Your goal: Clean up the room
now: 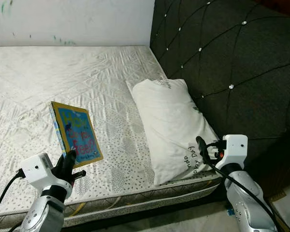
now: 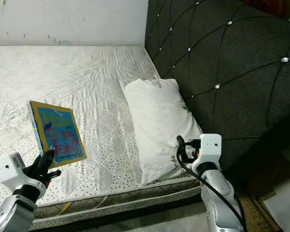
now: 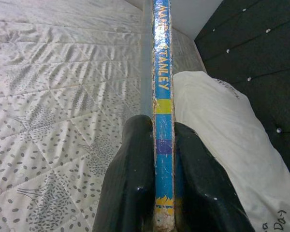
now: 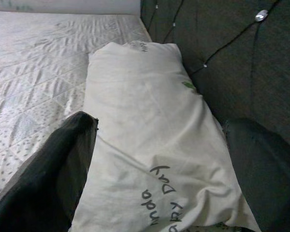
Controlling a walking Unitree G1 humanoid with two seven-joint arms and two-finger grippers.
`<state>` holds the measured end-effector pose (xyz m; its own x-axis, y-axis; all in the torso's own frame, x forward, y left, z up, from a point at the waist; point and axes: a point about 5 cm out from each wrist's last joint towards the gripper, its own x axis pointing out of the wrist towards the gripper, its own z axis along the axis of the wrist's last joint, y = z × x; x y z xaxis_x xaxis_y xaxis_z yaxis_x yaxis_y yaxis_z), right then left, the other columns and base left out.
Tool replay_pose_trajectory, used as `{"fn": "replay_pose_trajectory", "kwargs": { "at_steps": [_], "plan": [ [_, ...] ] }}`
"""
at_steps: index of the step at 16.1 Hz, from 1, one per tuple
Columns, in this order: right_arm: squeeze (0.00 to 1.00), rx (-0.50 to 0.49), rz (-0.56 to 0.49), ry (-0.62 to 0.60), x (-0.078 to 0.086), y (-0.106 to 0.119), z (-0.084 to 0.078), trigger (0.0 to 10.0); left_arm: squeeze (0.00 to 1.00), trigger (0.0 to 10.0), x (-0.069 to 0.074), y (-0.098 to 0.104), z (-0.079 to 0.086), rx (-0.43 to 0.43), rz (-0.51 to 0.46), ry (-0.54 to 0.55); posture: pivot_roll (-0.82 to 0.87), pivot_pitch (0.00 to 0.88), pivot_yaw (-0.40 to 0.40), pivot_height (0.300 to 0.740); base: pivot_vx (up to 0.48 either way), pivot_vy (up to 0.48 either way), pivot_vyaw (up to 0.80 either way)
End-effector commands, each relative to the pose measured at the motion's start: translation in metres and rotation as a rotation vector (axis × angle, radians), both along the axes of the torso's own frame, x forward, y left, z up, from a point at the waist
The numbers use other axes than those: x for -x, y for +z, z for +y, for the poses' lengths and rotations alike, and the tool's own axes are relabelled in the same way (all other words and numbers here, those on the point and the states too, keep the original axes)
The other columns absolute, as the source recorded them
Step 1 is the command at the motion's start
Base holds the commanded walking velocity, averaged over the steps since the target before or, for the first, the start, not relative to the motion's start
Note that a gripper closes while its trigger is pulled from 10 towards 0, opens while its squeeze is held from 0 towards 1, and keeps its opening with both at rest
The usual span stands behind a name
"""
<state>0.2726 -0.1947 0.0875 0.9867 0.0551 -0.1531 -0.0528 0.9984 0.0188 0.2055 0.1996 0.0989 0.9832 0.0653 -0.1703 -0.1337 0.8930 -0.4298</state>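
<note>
Currently, left hand [image 3: 157,179] clamped on lower edge of children's picture book [image 1: 76,134]; both black fingers [image 3: 130,179] pressed against covers, spine facing wrist camera. Book blue with yellow-brown border, held tilted above bare quilted mattress [image 1: 48,82], near front edge. Right hand [image 4: 159,164] spread wide, fingers straddling near end of white pillow [image 1: 171,123], not closed on it. Pillow lies lengthwise along mattress right side, against dark tufted headboard [image 1: 232,63]. Printed lettering visible on pillow's near end.
</note>
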Motion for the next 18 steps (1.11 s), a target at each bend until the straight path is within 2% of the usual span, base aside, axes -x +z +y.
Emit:
{"fn": "replay_pose_trajectory", "kwargs": {
  "at_steps": [1,12,13,18],
  "plan": [
    [0.00,0.008,-0.004,0.010,0.000,0.003,0.000,10.0,0.00,10.0,-0.002,0.004,-0.001,-0.003,-0.028,0.001,0.03,0.065,-0.074,0.740,0.000,0.000,0.00],
    [0.00,0.019,-0.003,0.040,-0.002,0.002,0.005,10.0,0.00,10.0,-0.002,0.004,0.000,-0.013,-0.026,0.026,0.03,0.069,-0.082,0.610,0.000,0.000,0.00],
    [0.00,0.020,-0.008,0.044,-0.002,0.003,0.005,10.0,0.00,10.0,-0.003,0.008,0.000,0.007,-0.042,0.039,0.03,0.070,-0.083,0.595,0.000,0.000,0.00],
    [0.00,0.030,-0.021,0.054,-0.010,0.006,0.005,10.0,0.00,10.0,-0.006,0.015,-0.001,-0.018,-0.080,0.062,0.03,0.071,-0.089,0.590,0.000,0.000,0.00]
  ]
}}
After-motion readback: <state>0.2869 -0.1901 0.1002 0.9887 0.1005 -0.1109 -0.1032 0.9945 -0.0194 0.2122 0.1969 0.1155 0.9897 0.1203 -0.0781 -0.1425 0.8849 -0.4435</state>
